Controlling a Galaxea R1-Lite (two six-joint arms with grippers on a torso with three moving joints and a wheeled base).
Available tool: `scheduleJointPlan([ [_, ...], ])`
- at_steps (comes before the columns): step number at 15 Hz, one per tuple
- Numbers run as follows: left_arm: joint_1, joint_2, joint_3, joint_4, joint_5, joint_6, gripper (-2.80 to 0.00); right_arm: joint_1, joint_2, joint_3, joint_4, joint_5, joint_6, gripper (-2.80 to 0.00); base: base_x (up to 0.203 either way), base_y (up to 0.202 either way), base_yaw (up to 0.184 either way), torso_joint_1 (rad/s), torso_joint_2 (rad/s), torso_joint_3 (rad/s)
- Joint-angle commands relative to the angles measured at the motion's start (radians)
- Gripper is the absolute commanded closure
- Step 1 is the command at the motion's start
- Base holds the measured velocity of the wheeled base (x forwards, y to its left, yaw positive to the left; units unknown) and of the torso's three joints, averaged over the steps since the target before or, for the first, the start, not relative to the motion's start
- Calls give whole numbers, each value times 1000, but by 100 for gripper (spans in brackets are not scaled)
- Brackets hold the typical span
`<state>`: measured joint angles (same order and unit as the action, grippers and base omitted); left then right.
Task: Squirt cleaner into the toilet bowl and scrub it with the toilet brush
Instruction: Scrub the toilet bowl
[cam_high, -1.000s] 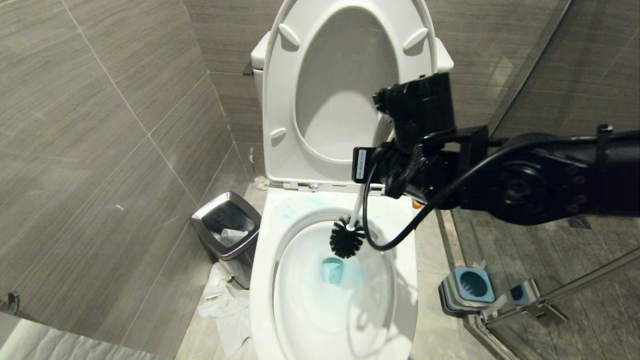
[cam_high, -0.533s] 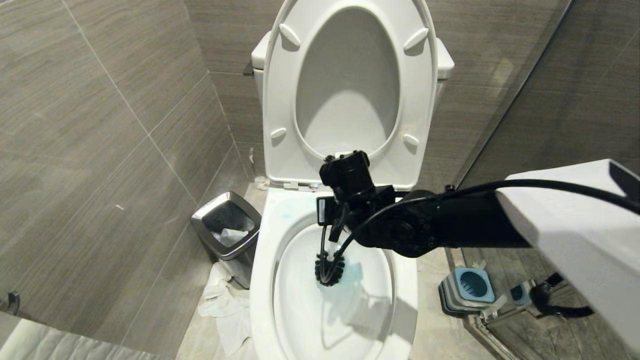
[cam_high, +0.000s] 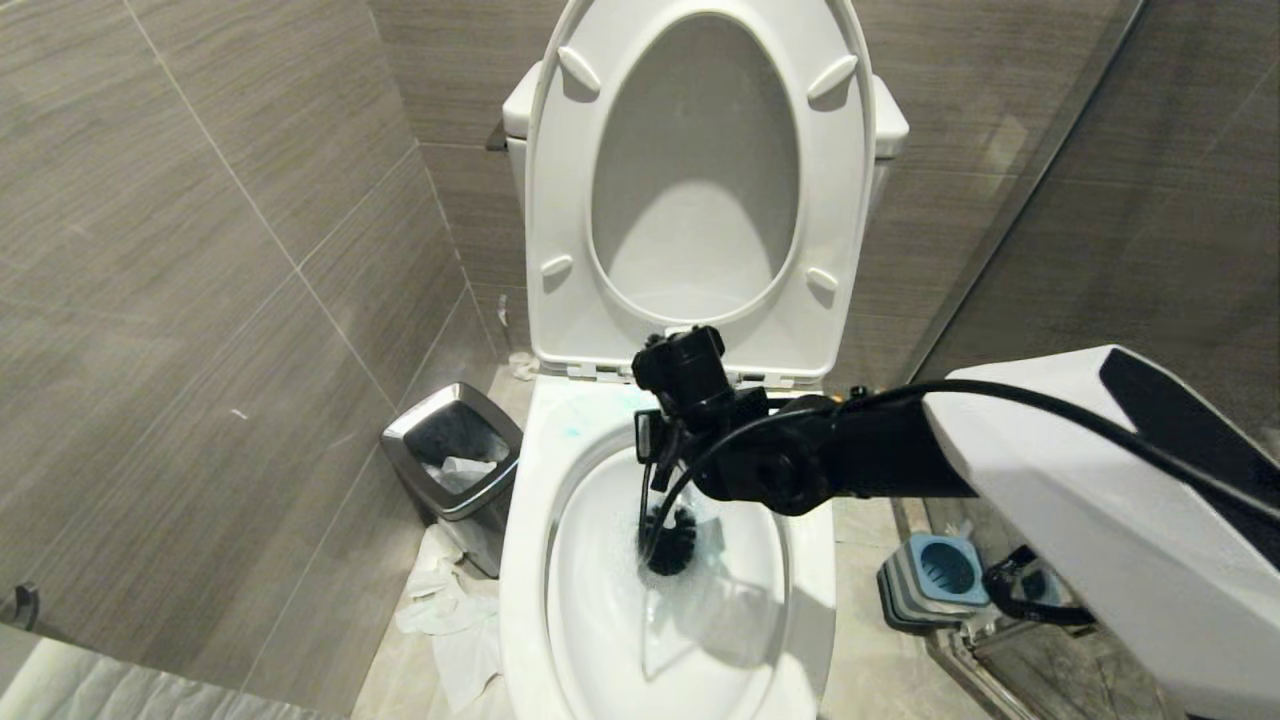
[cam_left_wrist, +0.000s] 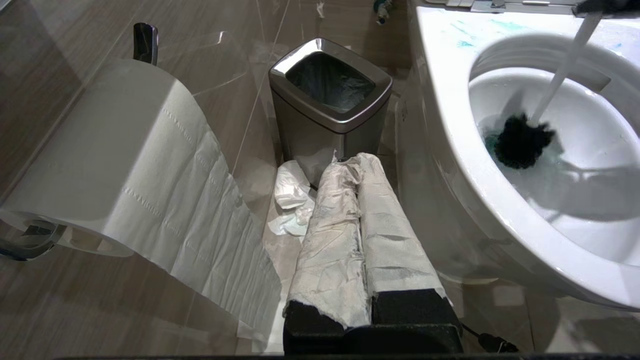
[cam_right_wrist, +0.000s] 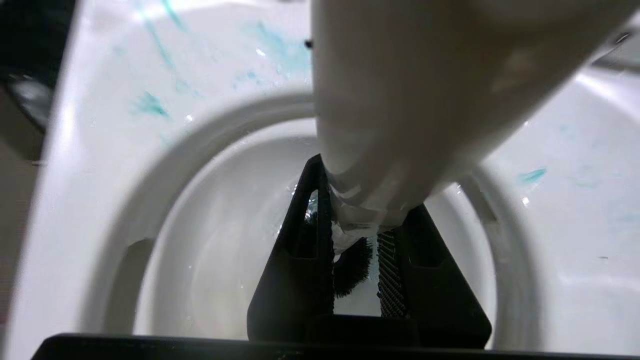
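Inside the toilet bowl (cam_high: 520, 560), the dark head of the toilet brush (cam_high: 668, 540) is pressed into the blue cleaner (cam_left_wrist: 492, 145) while its slim, stiff, probably light and slippery handle is clamped near the top by the right gripper (cam_high: 660, 450).

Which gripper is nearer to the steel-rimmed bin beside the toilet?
Left. The left gripper, shut, hangs just in front of the bin; the right gripper holds the toilet brush over the toilet bowl, farther away.
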<state>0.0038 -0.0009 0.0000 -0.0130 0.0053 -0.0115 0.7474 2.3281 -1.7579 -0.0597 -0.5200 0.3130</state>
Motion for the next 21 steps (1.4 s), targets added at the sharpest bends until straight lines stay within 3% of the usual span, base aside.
scheduleJointPlan([
  [1,1,1,8,-1,1,-1,0,11,-122,6,19,-3,2,0,0,0,0,0,0,0],
  [5,1,1,8,-1,1,-1,0,36,-224,48,97,-26,-20,0,0,0,0,0,0,0],
  [15,1,1,8,-1,1,-1,0,27,109,-98,80,-32,-38,0,0,0,0,0,0,0],
  [21,1,1,8,-1,1,-1,0,58,-89,-57,85,-58,-33,0,0,0,0,0,0,0],
])
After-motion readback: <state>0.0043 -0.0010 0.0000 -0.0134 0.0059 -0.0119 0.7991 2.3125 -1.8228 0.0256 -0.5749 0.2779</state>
